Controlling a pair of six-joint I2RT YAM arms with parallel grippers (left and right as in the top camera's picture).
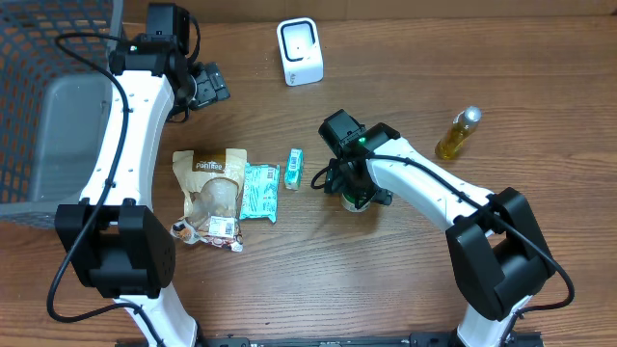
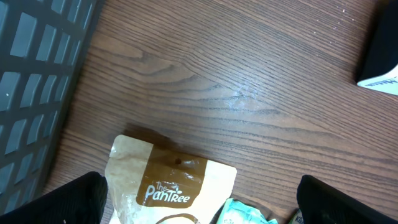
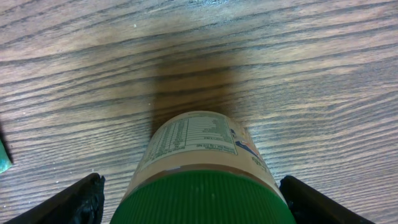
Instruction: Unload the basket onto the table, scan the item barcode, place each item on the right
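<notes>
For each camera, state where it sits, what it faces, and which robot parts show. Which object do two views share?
Overhead: above the table, facing down; left arm and right arm show.
Left wrist: on the left arm, facing the Pantree pouch; left pincer tips show.
Right wrist: facing the green-lidded jar; right pincer fingers flank it.
Shared: the Pantree pouch, in overhead and left wrist.

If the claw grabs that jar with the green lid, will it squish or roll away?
The jar looks like hard plastic, so it probably won't squish. Its round, smooth sides might slip a bit. It stands upright now, but tipped over it would likely roll.
</notes>
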